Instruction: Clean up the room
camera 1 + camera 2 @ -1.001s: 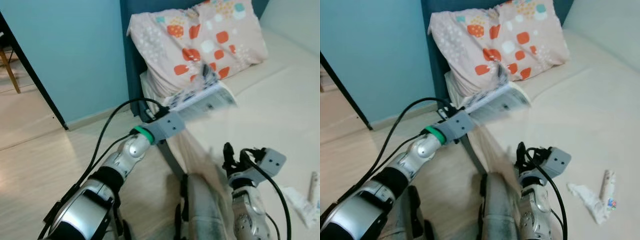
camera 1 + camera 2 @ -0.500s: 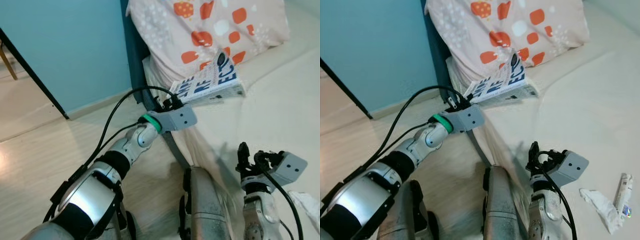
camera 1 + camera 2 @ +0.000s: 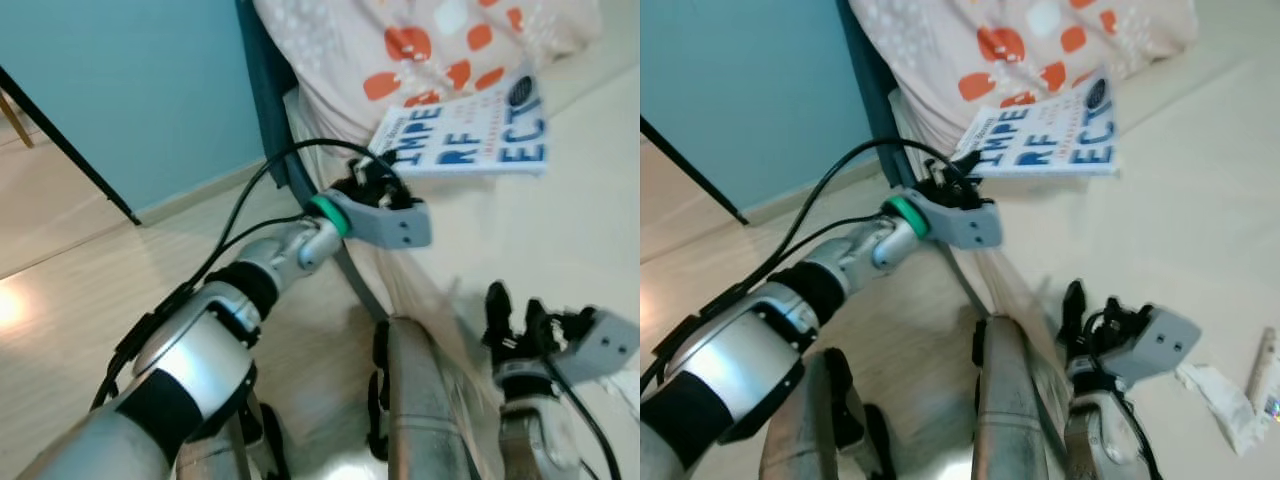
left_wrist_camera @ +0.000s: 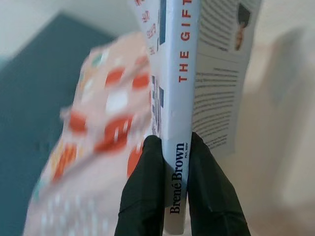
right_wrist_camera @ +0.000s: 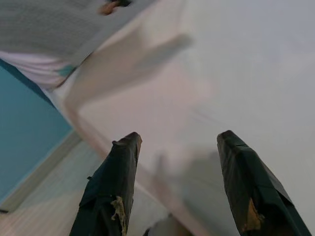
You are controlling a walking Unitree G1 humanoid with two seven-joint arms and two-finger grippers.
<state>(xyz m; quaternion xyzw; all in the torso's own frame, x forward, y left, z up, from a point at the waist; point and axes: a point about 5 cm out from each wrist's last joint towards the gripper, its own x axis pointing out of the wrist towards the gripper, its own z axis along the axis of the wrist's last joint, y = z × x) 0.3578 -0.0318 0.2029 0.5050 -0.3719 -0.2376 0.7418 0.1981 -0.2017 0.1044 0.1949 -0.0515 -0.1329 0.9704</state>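
- Pale wooden floor (image 3: 60, 300) lies on the robot's left, running up to a blue wall (image 3: 130, 90); a cream bed (image 3: 1200, 200) takes up the right side.
- Nearest, the right gripper (image 5: 172, 191) hangs low beside the bed's near edge, its jaws spread with nothing between them, the sheet just past them.
- On the bed to the right of that gripper lie a crumpled white wrapper (image 3: 1220, 395) and a small tube (image 3: 1262, 365), close to each other.
- Farther out, the left gripper (image 4: 170, 167) reaches over the bed's corner, jaws pinching a book (image 3: 465, 140) by the lower end of its spine.
- One black finger (image 4: 142, 196) presses each cover, the spine showing between them.
- Held out beyond the jaws, the book is roughly level over the bed, cover up, its far end pointing right.
- Beyond it, a pillow (image 3: 1040, 50) with orange patches leans on the dark blue headboard (image 3: 265, 80).
- Open sheet stretches right of the book.
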